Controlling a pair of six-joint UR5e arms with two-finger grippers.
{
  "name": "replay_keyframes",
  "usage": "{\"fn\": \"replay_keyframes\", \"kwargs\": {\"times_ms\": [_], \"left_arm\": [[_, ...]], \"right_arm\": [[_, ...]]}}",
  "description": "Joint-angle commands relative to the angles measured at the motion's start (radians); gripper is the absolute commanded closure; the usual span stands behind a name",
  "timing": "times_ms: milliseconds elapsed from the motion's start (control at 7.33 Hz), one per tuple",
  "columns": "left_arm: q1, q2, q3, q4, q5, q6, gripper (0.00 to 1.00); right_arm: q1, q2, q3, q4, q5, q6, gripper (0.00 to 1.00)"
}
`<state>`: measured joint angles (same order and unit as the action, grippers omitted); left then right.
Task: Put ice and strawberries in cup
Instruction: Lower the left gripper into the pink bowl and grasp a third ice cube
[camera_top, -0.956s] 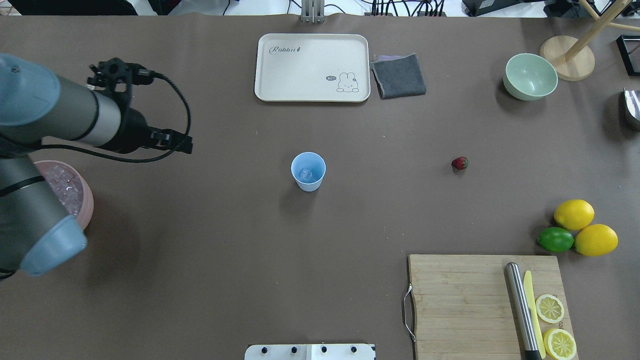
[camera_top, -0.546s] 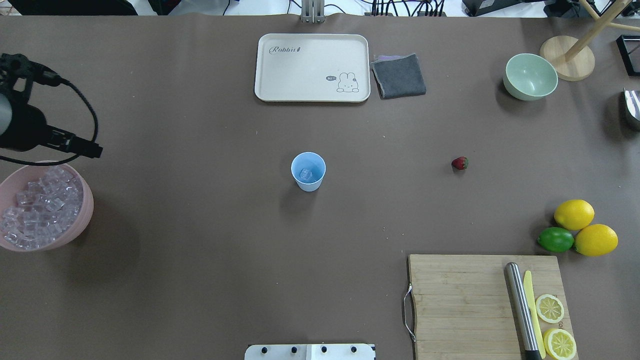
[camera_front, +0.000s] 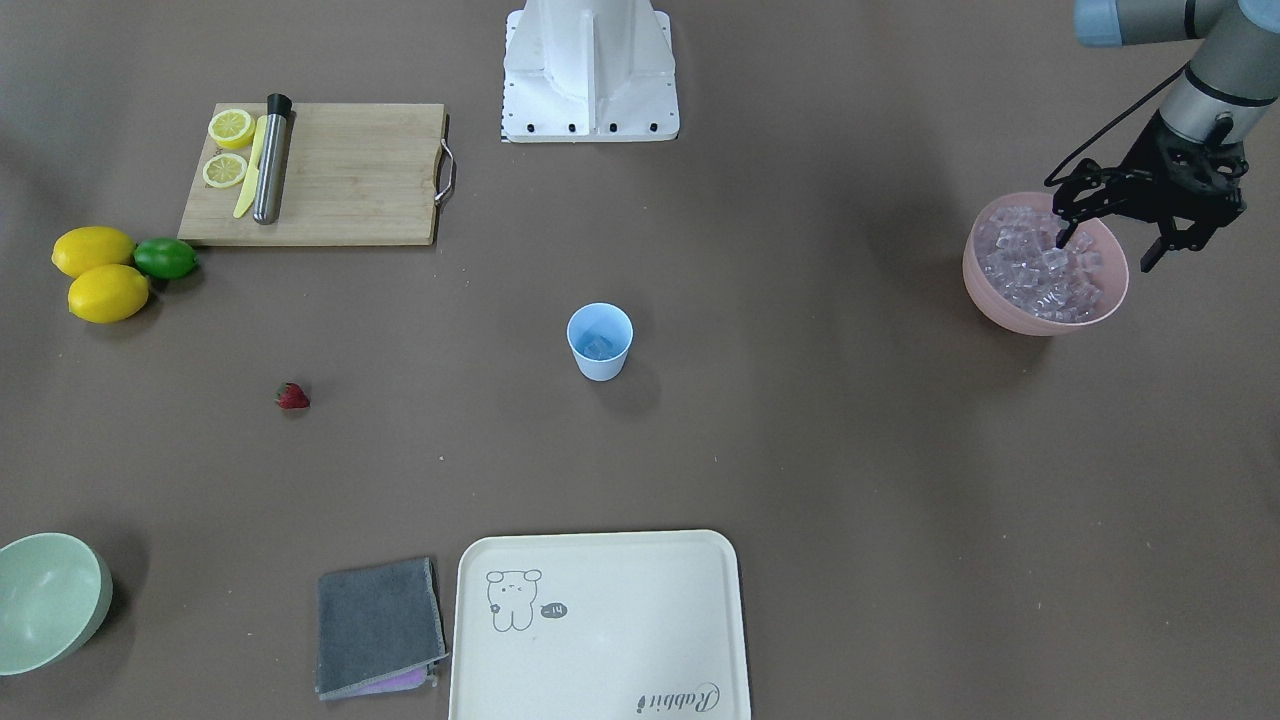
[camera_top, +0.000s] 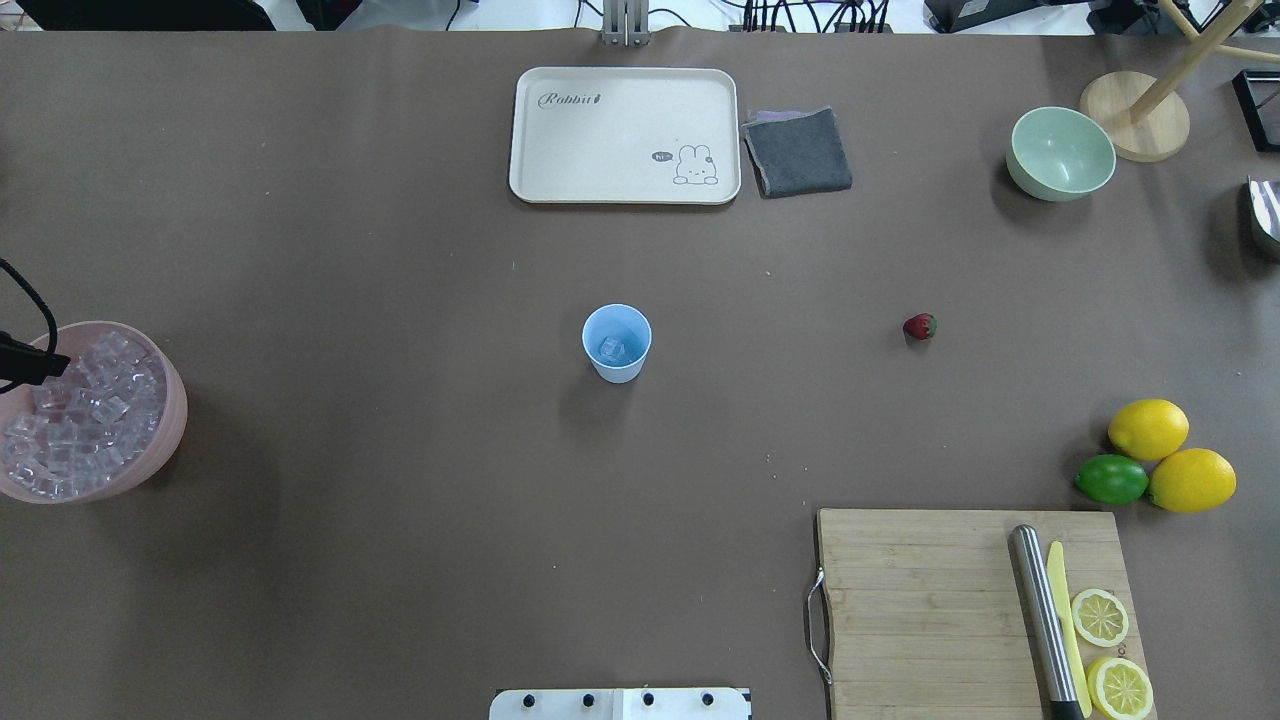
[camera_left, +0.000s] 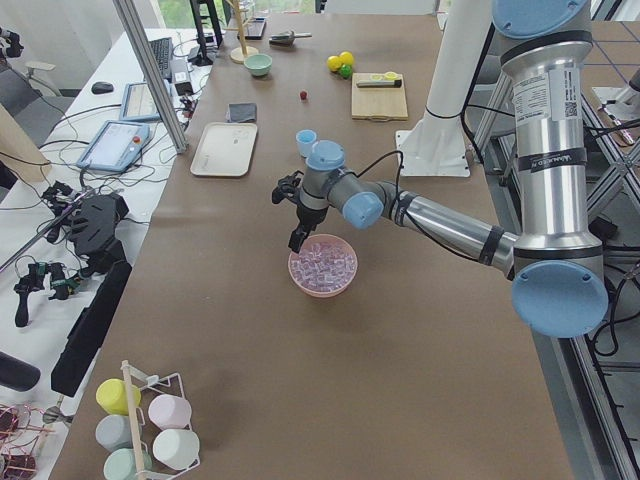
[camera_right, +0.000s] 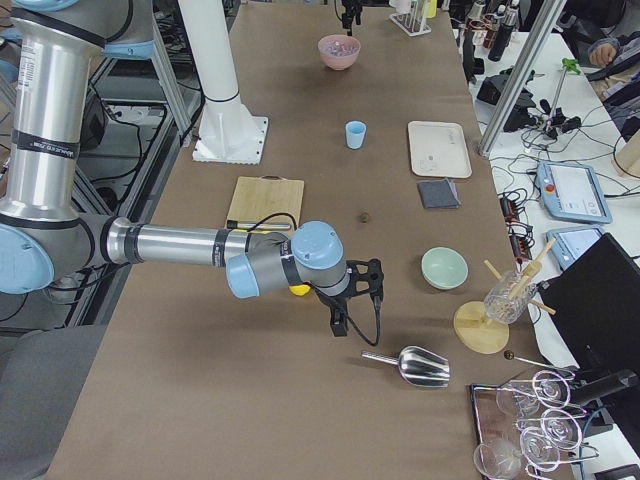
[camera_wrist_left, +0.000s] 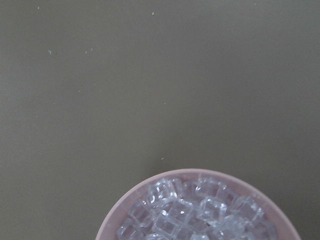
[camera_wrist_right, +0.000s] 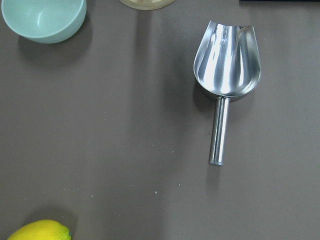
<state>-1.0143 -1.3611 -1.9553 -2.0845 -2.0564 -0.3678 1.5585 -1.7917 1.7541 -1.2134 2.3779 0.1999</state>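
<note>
The ice (camera_front: 1040, 272) lay heaped in the pink bowl (camera_front: 1005, 305) on the robot's left, with one cube already in the cup (camera_front: 600, 362). The strawberry (camera_front: 292, 397) lay well apart from the cup. The left gripper (camera_front: 1108, 246) hung over the bowl, fingers spread and holding nothing, seemingly poised to take another cube. The right gripper (camera_right: 345, 300) hovered near the metal scoop (camera_wrist_right: 227, 65), its fingers spread too.

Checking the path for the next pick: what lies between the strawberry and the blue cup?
Nothing: between the strawberry and the cup there is only bare brown table, as the overhead view shows.
</note>
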Motion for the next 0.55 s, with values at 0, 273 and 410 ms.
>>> {"fn": "replay_keyframes", "kwargs": {"times_ms": [0,273,410], "left_arm": [[0.011,0.011,0.068,-0.092,-0.001,0.003,0.02],[0.061,0.011,0.068,-0.141,-0.001,0.003,0.02],[0.081,0.017,0.068,-0.160,-0.001,0.006,0.02]], "right_arm": [[0.000,0.000,-0.001,0.000,0.000,0.000,0.00],[0.000,0.000,-0.002,0.000,0.000,0.000,0.00],[0.000,0.000,-0.001,0.000,0.000,0.000,0.00]]}}
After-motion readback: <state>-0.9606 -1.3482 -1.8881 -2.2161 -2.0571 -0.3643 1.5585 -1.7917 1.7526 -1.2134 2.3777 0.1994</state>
